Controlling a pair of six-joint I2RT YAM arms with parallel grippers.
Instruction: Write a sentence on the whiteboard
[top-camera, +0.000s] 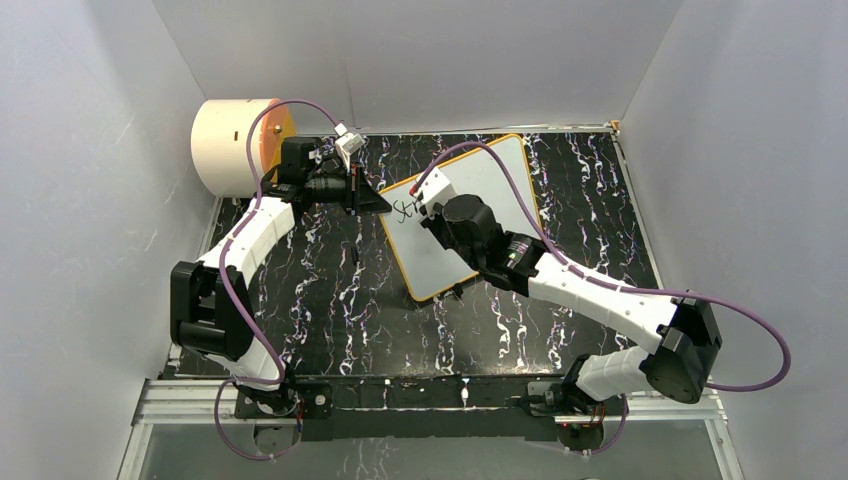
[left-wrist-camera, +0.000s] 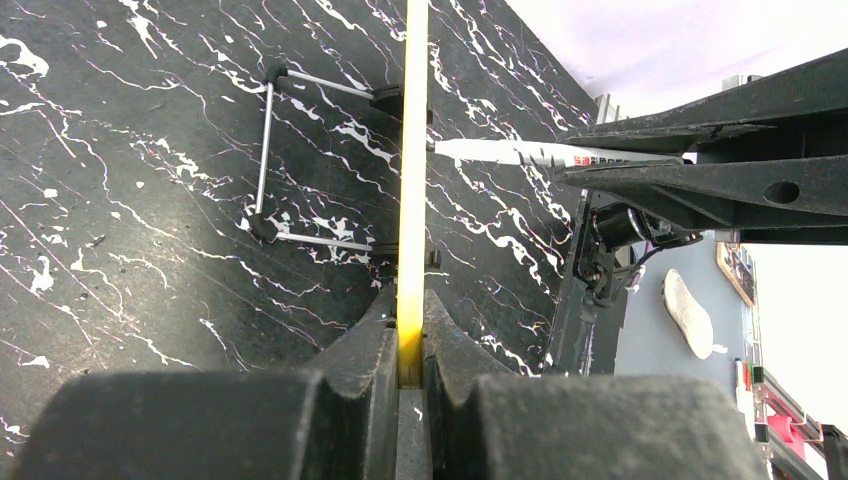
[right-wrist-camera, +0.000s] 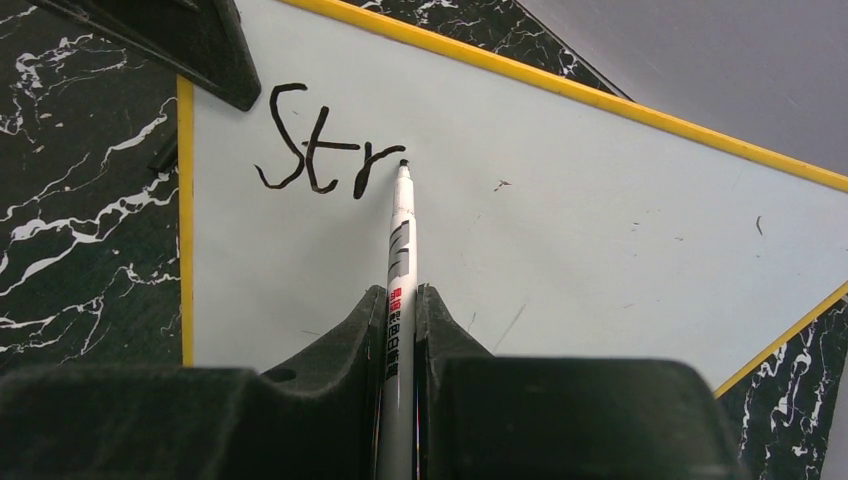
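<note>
Whiteboard, flat and rectangular with a thin yellow frame and rounded corners, was seen from above held tilted above the black, white-veined table. The left gripper was set at its corner and the right gripper over its face. From the left wrist, the frame was viewed edge-on, pinched between the blocky black fingers; a thin wire stand was seen beside it. From the right wrist, a slim white marker was clamped in the right jaws, its dark tip placed at the end of the handwritten letters "Str" on the smooth surface.
</note>
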